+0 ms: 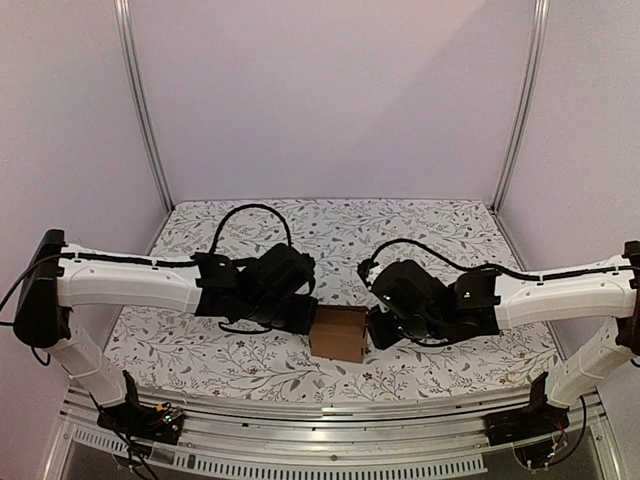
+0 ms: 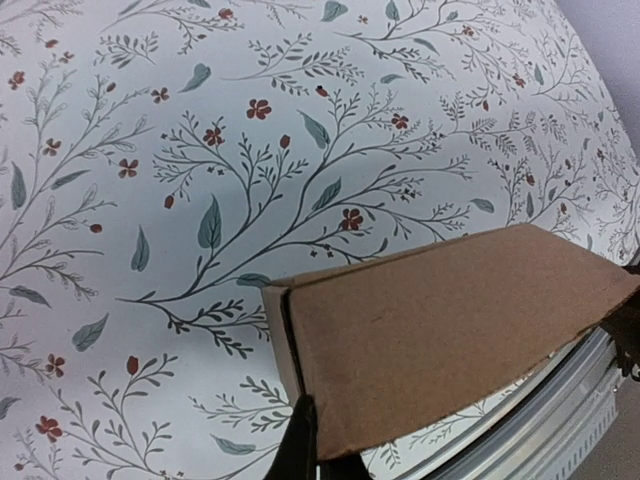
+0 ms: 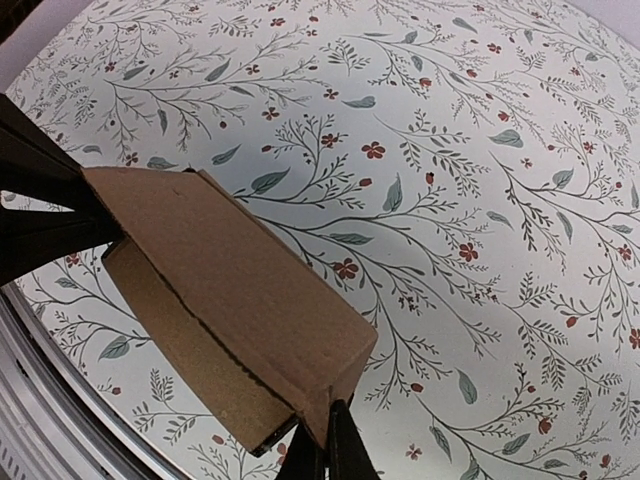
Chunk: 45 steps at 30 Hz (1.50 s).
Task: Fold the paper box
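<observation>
The paper box (image 1: 338, 333), a small brown cardboard cube, sits on the floral table near the front edge, between my two grippers. My left gripper (image 1: 308, 318) meets its left side and my right gripper (image 1: 375, 328) its right side. In the left wrist view the box (image 2: 450, 330) fills the lower right, and my left gripper (image 2: 318, 458) is shut on its near wall at a corner. In the right wrist view the box (image 3: 230, 300) shows a side seam slightly ajar, and my right gripper (image 3: 325, 452) is shut on its near corner edge.
A floral cloth (image 1: 430, 230) covers the table. An aluminium rail (image 1: 330, 410) runs along the near edge, just in front of the box. Pale walls with metal posts (image 1: 140, 100) close in the back and sides. The left arm's dark body (image 3: 30, 200) shows to the left of the box.
</observation>
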Each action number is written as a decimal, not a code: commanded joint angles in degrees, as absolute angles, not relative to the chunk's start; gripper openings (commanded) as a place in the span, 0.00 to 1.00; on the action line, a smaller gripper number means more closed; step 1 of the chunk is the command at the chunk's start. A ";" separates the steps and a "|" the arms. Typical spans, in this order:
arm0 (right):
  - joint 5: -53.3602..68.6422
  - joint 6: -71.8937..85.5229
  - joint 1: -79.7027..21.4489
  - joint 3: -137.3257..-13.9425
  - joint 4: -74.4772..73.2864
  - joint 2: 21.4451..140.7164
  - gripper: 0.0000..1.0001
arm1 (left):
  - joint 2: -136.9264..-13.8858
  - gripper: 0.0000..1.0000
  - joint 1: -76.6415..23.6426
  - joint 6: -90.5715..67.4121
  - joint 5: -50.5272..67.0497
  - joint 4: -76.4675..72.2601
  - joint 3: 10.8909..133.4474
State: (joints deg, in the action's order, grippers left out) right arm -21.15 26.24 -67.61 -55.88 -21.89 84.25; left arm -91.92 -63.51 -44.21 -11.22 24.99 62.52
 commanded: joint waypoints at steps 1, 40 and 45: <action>-21.66 26.65 -67.95 -57.74 -23.46 84.29 0.00 | -94.38 0.00 -65.08 -44.74 -9.73 33.02 62.31; 5.44 45.64 -57.22 -60.27 -21.39 82.13 0.00 | -99.78 0.00 -69.32 -42.30 -16.06 35.33 68.48; 6.88 47.06 -56.01 -60.00 -21.17 82.09 0.00 | -100.03 0.00 -69.50 -42.23 -16.39 35.24 68.47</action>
State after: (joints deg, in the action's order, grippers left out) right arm 2.57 44.60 -56.88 -59.61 -25.56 83.61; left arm -97.06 -67.53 -43.09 -19.66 31.53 69.19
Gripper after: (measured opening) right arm 0.006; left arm 0.006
